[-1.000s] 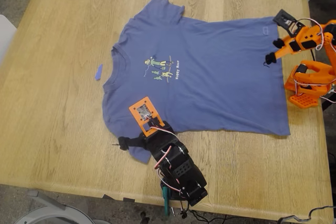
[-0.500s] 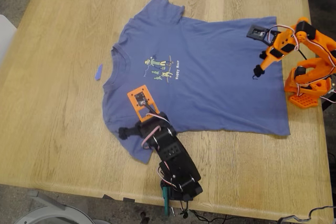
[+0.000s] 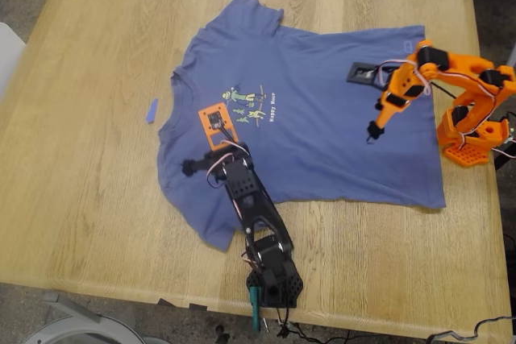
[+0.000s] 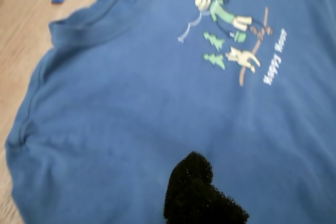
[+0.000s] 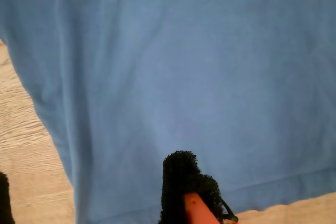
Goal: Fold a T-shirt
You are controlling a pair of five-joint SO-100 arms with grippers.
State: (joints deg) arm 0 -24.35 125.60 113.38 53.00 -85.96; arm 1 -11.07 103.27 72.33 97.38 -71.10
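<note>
Desk (image 3: 81, 78): pale wood, carrying everything below.

T-shirt (image 3: 322, 134): spread flat and print-up across the middle of the desk, collar toward the exterior view's left, hem toward its right; no fold made yet, no edge lifted.

Change over the last second: both arms swung inward from the shirt's margins to hang over its body. Black arm carried from the near sleeve up to the shoulder area just below the chest print (image 3: 246, 105); orange arm stretched from the hem corner toward the midriff. Judged as approach only, cloth undisturbed, folding not yet begun.

My first gripper (image 3: 189, 168): on the black arm, reaching long and low from the near desk edge, tip over the fabric between sleeve and collar. Only one black finger visible from its wrist camera; opening not determinable.

My second gripper (image 3: 372, 129): on the orange arm, elbow raised, tip pointed down over plain fabric. Fingers (image 5: 181, 177) apparently spread wide, nothing between them.

Small blue strip (image 3: 151, 110): on bare wood just beside the collar, apart from the shirt.
</note>
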